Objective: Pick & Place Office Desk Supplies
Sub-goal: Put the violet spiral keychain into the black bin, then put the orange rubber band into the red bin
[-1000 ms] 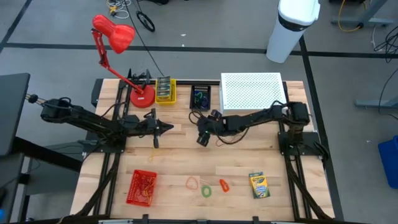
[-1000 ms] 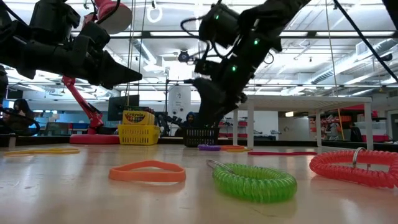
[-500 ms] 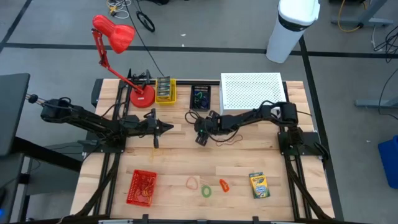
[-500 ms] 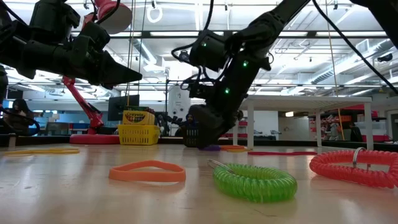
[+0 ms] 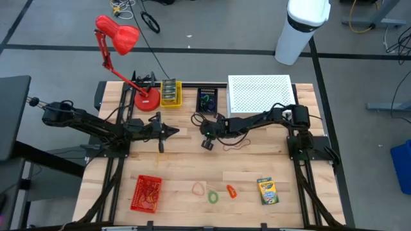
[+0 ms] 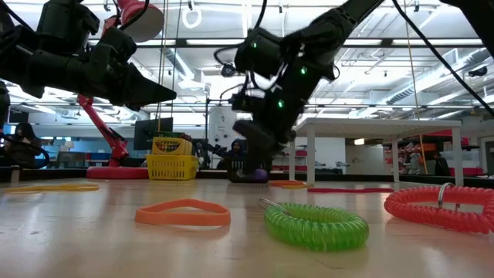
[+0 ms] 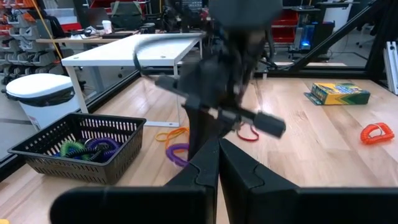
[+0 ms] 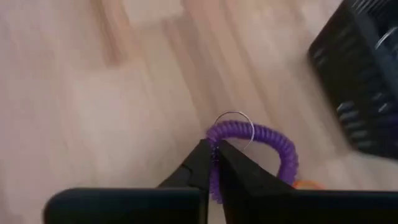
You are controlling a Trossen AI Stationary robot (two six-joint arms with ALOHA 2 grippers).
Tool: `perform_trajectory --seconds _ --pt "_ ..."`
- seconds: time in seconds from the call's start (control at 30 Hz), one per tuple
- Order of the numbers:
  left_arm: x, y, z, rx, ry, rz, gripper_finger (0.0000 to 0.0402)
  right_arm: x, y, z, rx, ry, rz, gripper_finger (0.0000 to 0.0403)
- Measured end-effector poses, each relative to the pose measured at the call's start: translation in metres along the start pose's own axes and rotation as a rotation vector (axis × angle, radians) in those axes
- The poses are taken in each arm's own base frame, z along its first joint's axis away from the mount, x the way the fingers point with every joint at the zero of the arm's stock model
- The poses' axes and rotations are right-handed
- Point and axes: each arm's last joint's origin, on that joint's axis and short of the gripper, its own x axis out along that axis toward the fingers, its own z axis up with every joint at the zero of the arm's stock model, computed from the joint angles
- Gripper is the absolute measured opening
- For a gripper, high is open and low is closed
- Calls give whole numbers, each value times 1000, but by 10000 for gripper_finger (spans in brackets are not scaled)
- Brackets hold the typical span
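My right gripper [image 8: 212, 163] is down at the table's middle, in front of the black basket [image 5: 207, 101], and is shut on a purple coil loop [image 8: 264, 142] that carries a small metal ring [image 8: 235, 122]. In the low view the gripper [image 6: 255, 166] stands over the coil [image 6: 258, 176], which is just off the table. My left gripper [image 5: 172, 133] hovers shut and level to the left of it, holding nothing. An orange band [image 6: 183, 214], a green coil [image 6: 316, 224] and a red coil [image 6: 440, 207] lie near the front edge. My right gripper pinches the purple coil's strand between its two fingers [image 8: 198, 163], at the end next to the metal ring [image 8: 215, 144]. The fingers slant down at it from above and from the table's right. The rest of the coil hangs just above the wood.
A red lamp [image 5: 119, 38] and a yellow basket with a crayon box [image 5: 169, 93] stand at the far left. The white perforated riser [image 5: 260, 95] stands at the far right. A red basket [image 5: 146, 192] and a crayon box [image 5: 267, 190] sit near the front edge. A thin red band [image 5: 237, 145] lies mid-table.
My right gripper has sunk a little toward the table and moved slightly toward the far edge, onto the purple coil. Its fingers, open before, have shut on the coil. The coil has been lifted a little off the table.
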Motion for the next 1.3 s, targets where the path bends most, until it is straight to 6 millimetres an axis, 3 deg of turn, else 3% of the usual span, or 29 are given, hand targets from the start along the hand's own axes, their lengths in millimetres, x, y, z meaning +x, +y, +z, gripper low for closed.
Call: perform_trajectory --seconds 0.2,0.37,0.57,0.7,1.0,1.1,1.2,1.3 --pt "0 0 0 -2 2 0 18 -22 -12 30 -19 -74 -40 31" --pt "0 0 0 -4 3 0 18 -29 -40 59 36 -130 -119 20" --pt "0 0 0 -5 4 -7 18 -5 -87 63 135 -96 -115 31" --pt "0 0 -1 -4 9 -7 18 8 -104 60 188 -81 -80 42" --pt "0 -1 -7 6 74 -14 18 6 -99 60 147 -80 -138 132" --pt "0 -1 -7 -37 74 -40 18 -3 -96 62 122 -83 -139 156" --pt "0 -2 -7 -52 75 -69 16 -30 -83 66 71 -107 -134 147" --pt "0 -2 -7 -46 76 -74 10 -58 -55 56 -8 -146 -142 99"
